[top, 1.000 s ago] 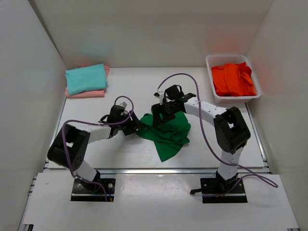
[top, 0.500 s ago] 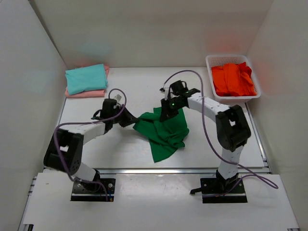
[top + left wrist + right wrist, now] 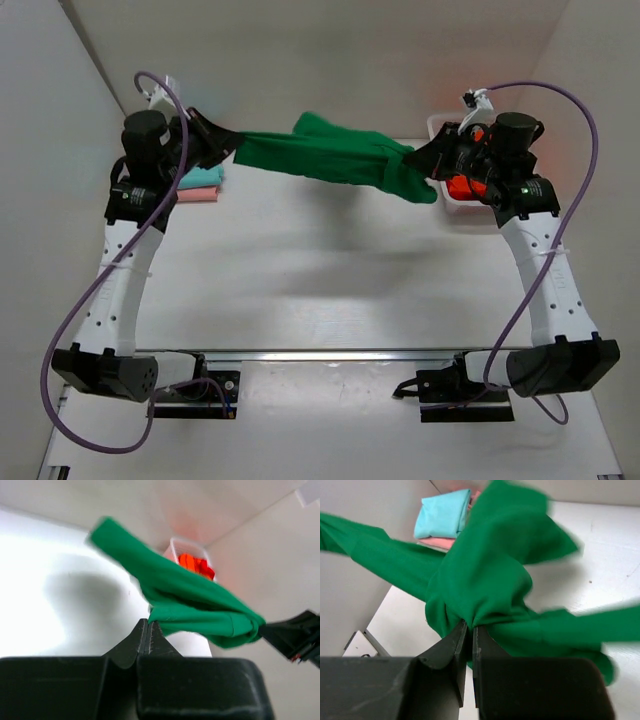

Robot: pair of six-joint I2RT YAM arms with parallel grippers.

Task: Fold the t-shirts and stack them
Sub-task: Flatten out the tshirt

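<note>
Top external view: the green shirt (image 3: 330, 160) hangs stretched in the air, well above the table (image 3: 320, 280). The left gripper (image 3: 230, 150) is clamped on one end and the right gripper (image 3: 418, 160) on the other, bunched end. To my eye the cloth needs spreading: hold both pinches firm, lower level together, and lay it flat below the hands, away from the teal shirt (image 3: 205, 176) beside the left gripper.

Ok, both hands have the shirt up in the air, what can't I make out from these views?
The dark green cloth t-shirt: bunched between left hand and right hand; sleeves and collar untraceable, wrist views motion-blurred.
The white plastic lattice basket and orange-red t-shirt: top view, mostly behind the right arm.
The folded teal t-shirt on pale pink t-shirt: top view, partly behind the left arm.
</note>
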